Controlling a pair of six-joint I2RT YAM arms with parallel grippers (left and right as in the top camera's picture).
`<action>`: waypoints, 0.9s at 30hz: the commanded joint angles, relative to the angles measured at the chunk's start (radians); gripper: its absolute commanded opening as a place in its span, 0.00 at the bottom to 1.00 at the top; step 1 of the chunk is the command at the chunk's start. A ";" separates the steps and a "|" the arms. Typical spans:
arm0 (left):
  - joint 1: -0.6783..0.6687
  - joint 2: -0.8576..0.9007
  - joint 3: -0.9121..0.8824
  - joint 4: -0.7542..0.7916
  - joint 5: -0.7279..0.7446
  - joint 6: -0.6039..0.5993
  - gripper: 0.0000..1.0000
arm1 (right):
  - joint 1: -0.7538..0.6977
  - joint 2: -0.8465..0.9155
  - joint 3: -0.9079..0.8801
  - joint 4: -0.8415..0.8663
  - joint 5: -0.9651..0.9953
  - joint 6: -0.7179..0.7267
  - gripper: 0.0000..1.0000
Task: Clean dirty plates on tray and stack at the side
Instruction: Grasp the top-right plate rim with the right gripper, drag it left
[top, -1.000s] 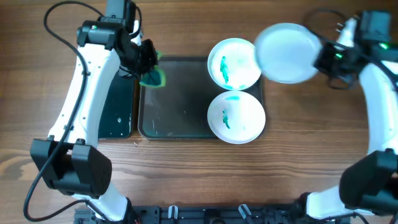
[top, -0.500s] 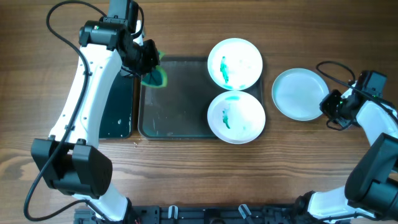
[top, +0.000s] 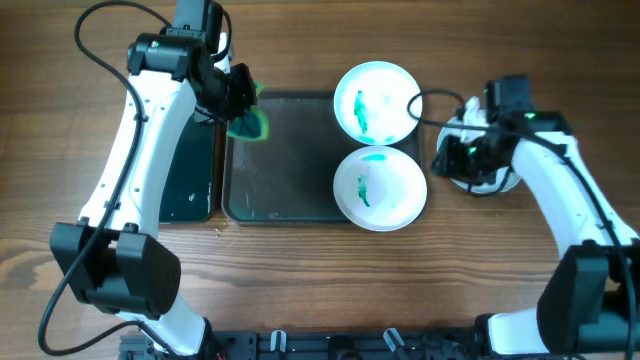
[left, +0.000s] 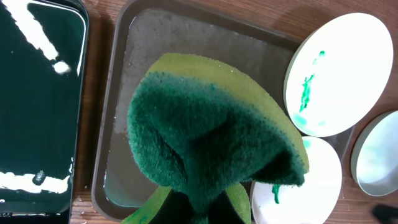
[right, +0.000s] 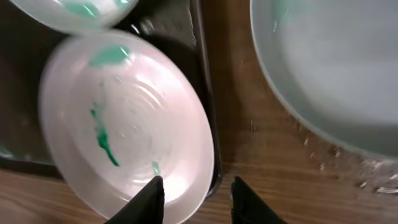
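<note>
Hovering right hand, fingers spread, empty. The near smeared plate lies just left of it, on the tray's right end. The clean plate rests on the counter beneath it. The left hand, pinching the sponge, is farther off.

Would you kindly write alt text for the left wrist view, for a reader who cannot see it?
A green sponge with a yellow backing fills the centre, above the grey tray. Two white plates with teal smears sit at its right end, and a black tray lies left.
</note>
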 joint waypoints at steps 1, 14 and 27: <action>-0.003 0.004 -0.005 0.003 -0.002 -0.002 0.04 | 0.030 0.025 -0.082 0.039 0.035 0.051 0.34; -0.003 0.004 -0.005 0.003 -0.002 -0.002 0.04 | 0.060 0.023 -0.217 0.233 0.009 0.047 0.04; -0.003 0.004 -0.005 0.003 -0.002 -0.002 0.04 | 0.492 0.090 -0.015 0.471 0.246 0.547 0.04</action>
